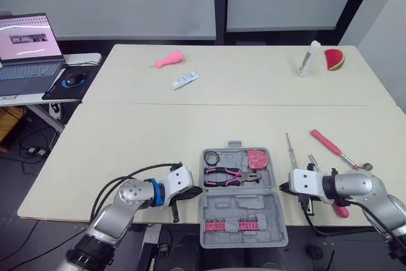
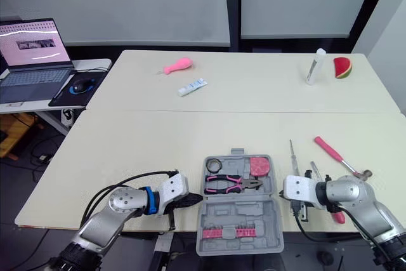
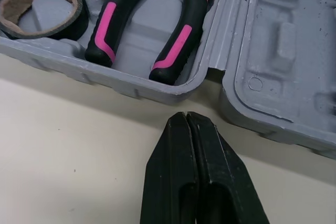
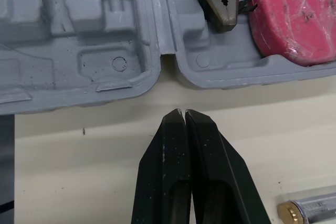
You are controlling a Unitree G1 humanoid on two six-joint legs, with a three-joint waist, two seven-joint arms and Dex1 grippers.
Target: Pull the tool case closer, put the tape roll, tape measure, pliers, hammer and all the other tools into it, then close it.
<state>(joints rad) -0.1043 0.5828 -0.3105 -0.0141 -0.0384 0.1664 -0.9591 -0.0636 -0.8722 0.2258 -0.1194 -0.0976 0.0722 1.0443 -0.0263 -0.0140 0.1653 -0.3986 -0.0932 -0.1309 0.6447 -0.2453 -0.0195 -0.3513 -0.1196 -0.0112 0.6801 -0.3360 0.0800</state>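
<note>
Jaws pressed together and empty, the left gripper (image 3: 186, 115) and right gripper (image 4: 184, 112) flank the open tool case (image 1: 241, 211) at its hinge, apparently to steady it. Pliers (image 1: 231, 176) lie inside; the hammer (image 1: 333, 147) lies to its right.

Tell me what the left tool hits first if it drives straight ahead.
The left tool would probably meet the tool case side wall first, by the hinge, just short of the pliers handles.
</note>
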